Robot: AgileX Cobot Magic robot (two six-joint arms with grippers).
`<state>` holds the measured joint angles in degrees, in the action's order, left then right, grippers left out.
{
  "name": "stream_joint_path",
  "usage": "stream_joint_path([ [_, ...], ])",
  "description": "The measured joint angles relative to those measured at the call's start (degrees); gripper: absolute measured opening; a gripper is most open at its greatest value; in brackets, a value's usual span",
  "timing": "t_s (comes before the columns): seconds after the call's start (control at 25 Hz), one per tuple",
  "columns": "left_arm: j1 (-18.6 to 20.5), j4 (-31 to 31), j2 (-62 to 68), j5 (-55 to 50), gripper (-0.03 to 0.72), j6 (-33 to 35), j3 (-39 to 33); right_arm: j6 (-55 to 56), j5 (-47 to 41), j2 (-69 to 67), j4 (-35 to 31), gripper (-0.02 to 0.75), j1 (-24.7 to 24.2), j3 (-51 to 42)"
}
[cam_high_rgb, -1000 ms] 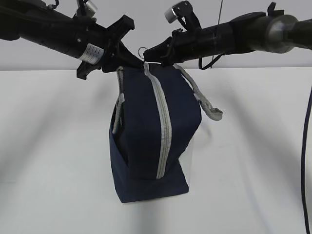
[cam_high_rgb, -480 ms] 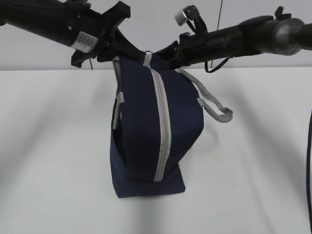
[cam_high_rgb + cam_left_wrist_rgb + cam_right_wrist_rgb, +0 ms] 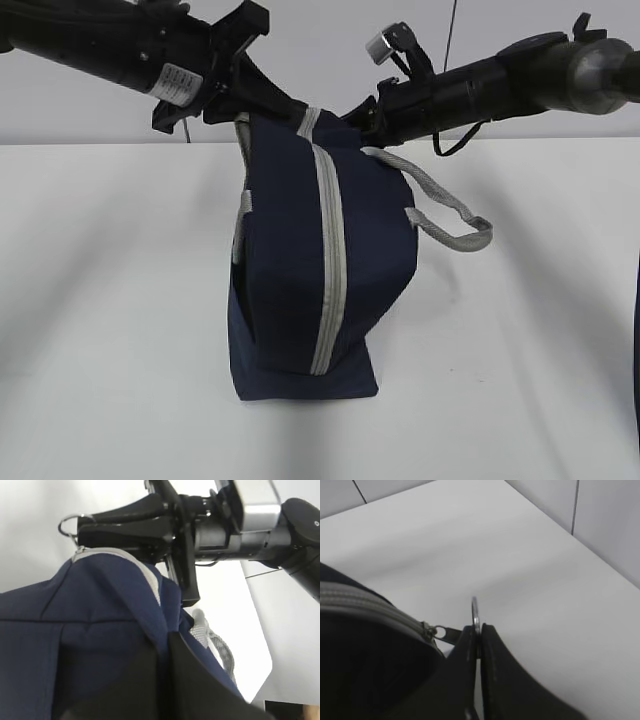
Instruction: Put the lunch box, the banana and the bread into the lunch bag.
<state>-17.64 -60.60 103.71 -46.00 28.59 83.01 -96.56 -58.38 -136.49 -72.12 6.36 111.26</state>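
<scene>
The navy lunch bag (image 3: 310,270) stands upright on the white table, its grey zipper strip (image 3: 328,260) running down the front and shut. My left gripper (image 3: 268,108) is shut on the fabric at the bag's top left corner (image 3: 165,625). My right gripper (image 3: 335,118) is shut on the zipper's ring pull (image 3: 476,614) at the bag's top; the ring also shows in the left wrist view (image 3: 67,524). The lunch box, the banana and the bread are out of view.
A grey strap handle (image 3: 445,215) hangs off the bag's right side over the table (image 3: 520,330). Another grey strap (image 3: 240,225) lies along the bag's left edge. A dark cable (image 3: 634,330) hangs at the far right.
The bag's top has shifted slightly right and my right gripper with it. The right strap handle has swung lower and further right. Both grips are unchanged.
</scene>
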Motion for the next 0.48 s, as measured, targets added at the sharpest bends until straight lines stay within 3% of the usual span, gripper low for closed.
stream_joint_path([
  [0.24,0.0,-0.3,-0.1,0.1,0.006,1.1,-0.1,2.0,0.3,0.0,0.8,-0.016,0.0,0.0],
  [0.4,0.0,1.9,-0.9,0.1,0.008,1.4,-0.1,2.4,-0.3,0.0,-6.5,0.000,-0.3,0.0],
  [0.48,0.0,4.4,-1.1,-0.2,0.024,1.6,-0.1,2.5,-2.0,0.0,-10.6,0.071,-0.9,0.0],
])
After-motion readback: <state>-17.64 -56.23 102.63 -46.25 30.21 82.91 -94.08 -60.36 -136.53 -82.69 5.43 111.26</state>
